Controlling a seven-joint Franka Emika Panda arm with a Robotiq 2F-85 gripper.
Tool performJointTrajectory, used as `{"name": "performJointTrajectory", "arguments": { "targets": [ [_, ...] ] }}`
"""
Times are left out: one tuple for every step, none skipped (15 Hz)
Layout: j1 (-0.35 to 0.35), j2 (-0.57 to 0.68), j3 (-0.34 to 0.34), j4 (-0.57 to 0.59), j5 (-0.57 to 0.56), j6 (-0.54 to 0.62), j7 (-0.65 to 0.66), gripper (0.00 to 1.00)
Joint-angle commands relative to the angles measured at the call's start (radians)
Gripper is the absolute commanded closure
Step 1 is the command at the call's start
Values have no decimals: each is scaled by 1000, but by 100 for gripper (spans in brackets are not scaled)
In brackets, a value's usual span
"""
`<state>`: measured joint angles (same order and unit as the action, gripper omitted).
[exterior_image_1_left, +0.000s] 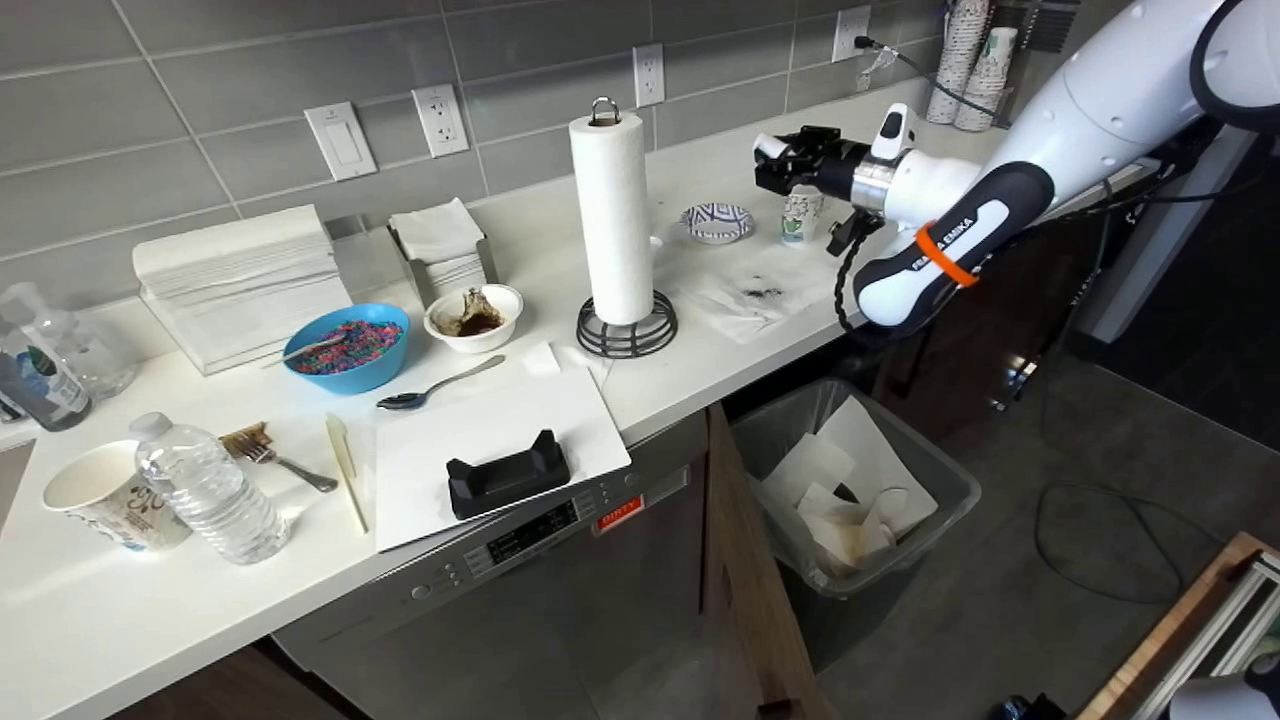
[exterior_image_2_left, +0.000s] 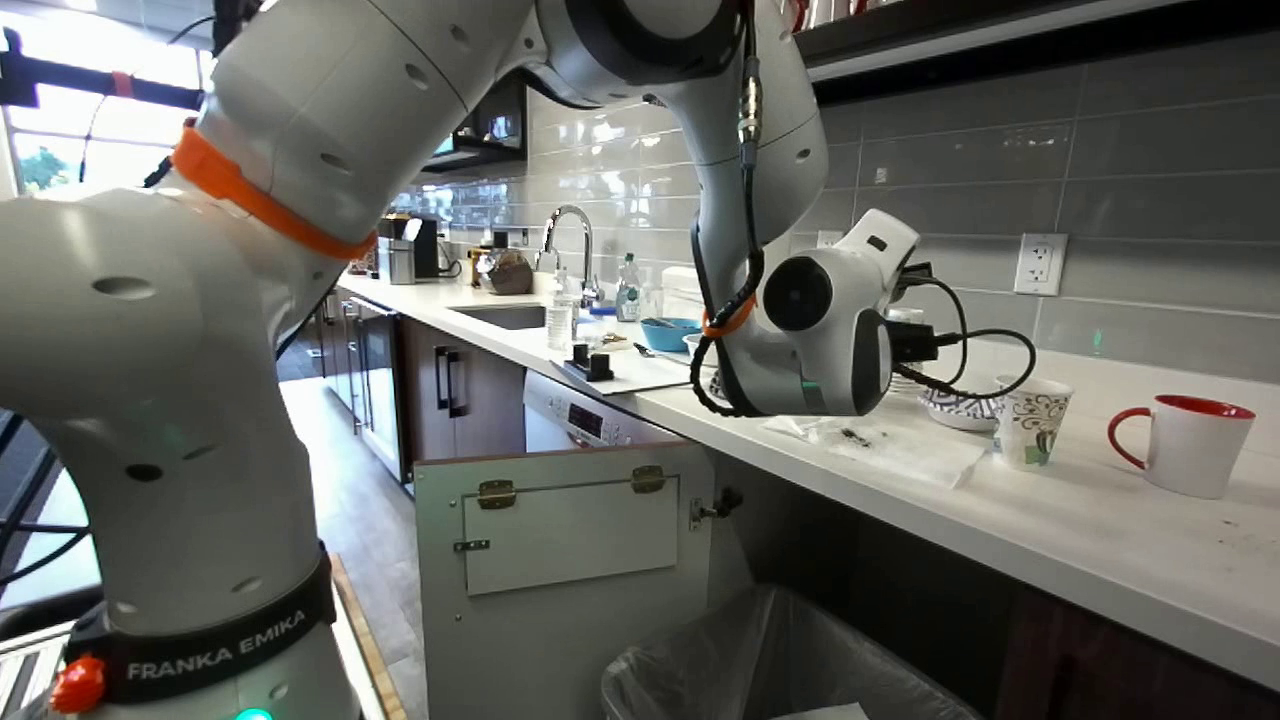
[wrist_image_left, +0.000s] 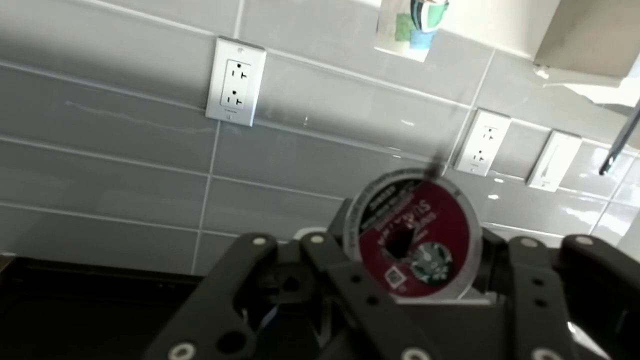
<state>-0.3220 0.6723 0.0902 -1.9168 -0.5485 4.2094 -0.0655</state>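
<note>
One claw (wrist_image_left: 416, 240): mine, closed around a coffee pod (wrist_image_left: 413, 231), parted only to its width;
Pod: hung above the counter (exterior_image_2_left: 1080, 512); I judged it light and firm-walled, its pierced lid (wrist_image_left: 414, 235) weakest, its sides best for gripping;
Paper cup (exterior_image_1_left: 801, 216): stood upright nearby.

Pierced Starbucks coffee pod (wrist_image_left: 415, 234)
Maroon-and-black lid (wrist_image_left: 450, 220), holed near its middle, face-on in the wrist view; gripped midair in the claw (wrist_image_left: 412, 240).
</note>
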Motion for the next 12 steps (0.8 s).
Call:
{"name": "performJointTrajectory", "arguments": {
  "targets": [
    [87, -13, -99, -20, 49, -15, 4, 86],
    [100, -12, -114, -21, 56, -18, 2, 86],
    [107, -12, -120, -19, 44, -5, 14, 86],
    [109, -9, -123, -14, 31, 11, 26, 86],
    [107, -5, -121, -9, 13, 38, 43, 86],
    [105, -7, -116, -8, 2, 55, 56, 86],
    [25, -7, -13, 24, -21, 11, 32, 86],
    [16, -7, 1, 27, -26, 11, 33, 86],
    [-21, -2, 53, 45, -46, 10, 38, 86],
    [-67, 8, 113, 70, -67, 10, 35, 86],
    [-91, 11, 146, 72, -71, 10, 26, 86],
    [-110, 10, 171, 68, -71, 8, 19, 86]
  ]
}}
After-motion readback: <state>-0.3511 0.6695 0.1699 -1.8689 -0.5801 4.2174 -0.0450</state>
